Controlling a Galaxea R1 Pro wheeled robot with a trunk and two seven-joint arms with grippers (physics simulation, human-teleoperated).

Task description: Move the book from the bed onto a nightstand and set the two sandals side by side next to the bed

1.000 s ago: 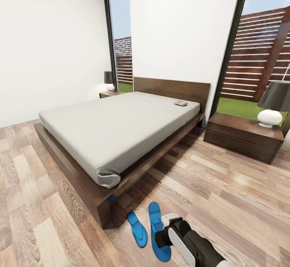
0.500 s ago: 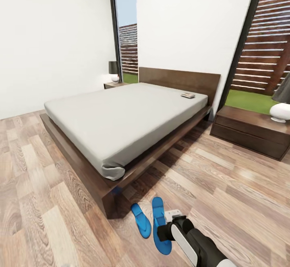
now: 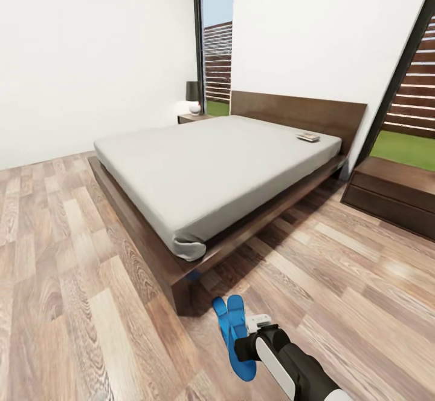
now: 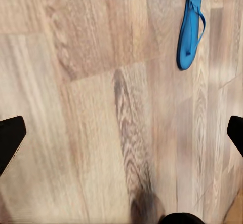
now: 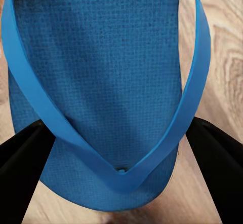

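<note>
Swung leftward with the camera since a second ago: bed and near nightstand shifted right across the head view, lamp on it gone past the edge; sandals now overlapping near the bed's foot corner instead of lying apart.

Right tool (image 3: 254,332) spread, dark fingers (image 5: 23,155) either side of a blue sandal (image 5: 101,82), thong strap between them. Contact with the strap hard to judge; but the sandal is held, carried along with the turn, for lining up the pair. Right arm low and stretched forward, wrist angled toward the floor (image 3: 72,268).

Left tool (image 4: 121,138) spread too, tips at the frame's edges, nothing between them, hovering over bare planks with one sandal (image 4: 191,26) beyond.

Book (image 3: 308,137) on the bed (image 3: 211,165), at the headboard-end corner nearest the right-hand nightstand (image 3: 399,198). Second nightstand (image 3: 194,118) beyond the bed's far corner.
</note>
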